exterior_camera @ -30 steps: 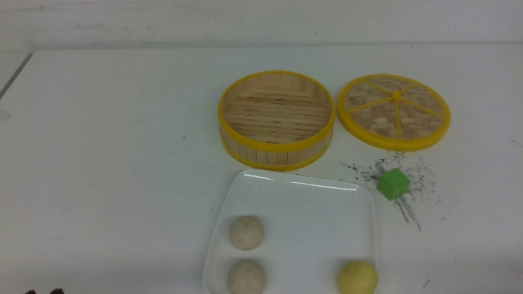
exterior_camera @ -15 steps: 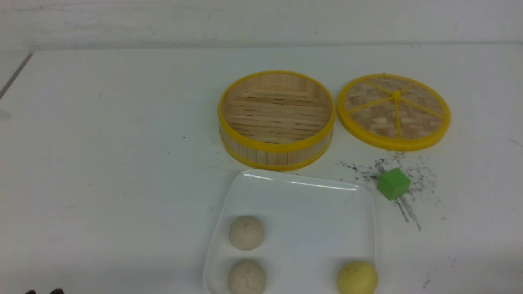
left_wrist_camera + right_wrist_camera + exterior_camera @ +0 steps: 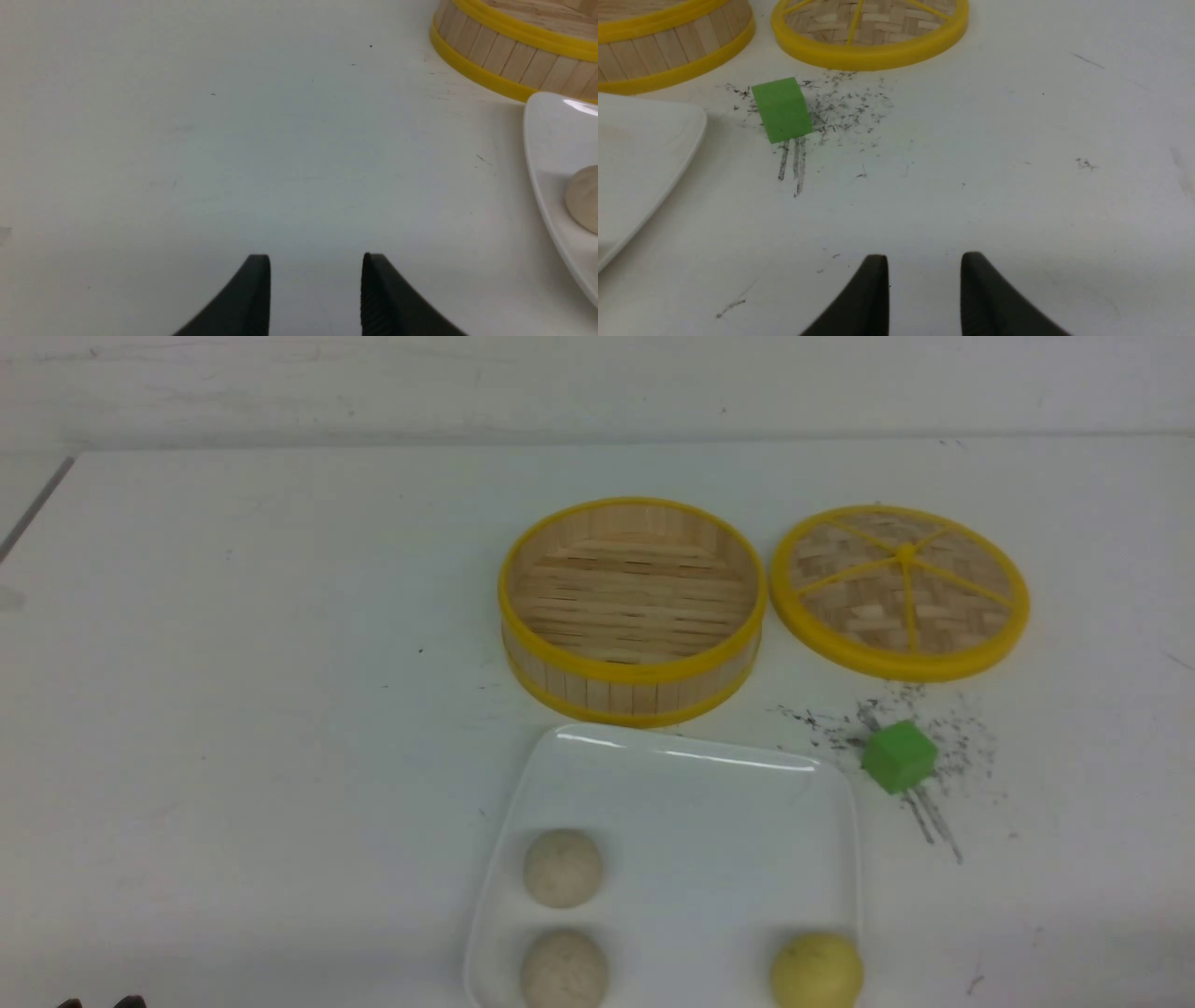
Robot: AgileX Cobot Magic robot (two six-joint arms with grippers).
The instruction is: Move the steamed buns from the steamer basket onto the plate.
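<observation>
**Observer:** Where are the buns?

**Operator:** I see all three steamed buns [image 3: 563, 868] on the plate [image 3: 691, 784]; the steamer basket [image 3: 633, 609] is empty.

**Observer:** Grippers?

**Operator:** My left gripper [image 3: 316, 294] and right gripper [image 3: 924, 294] are apart, holding nothing. I judge the transfer finished; nothing remains but parking.

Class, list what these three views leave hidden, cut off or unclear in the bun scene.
- Front view: the plate near edge, a speckled bun and the yellow bun are cut by the bottom border.
- Left wrist view: only part of one bun shows, cut by the border.
- Right wrist view: no buns visible; steamer basket and lid cropped.
</observation>
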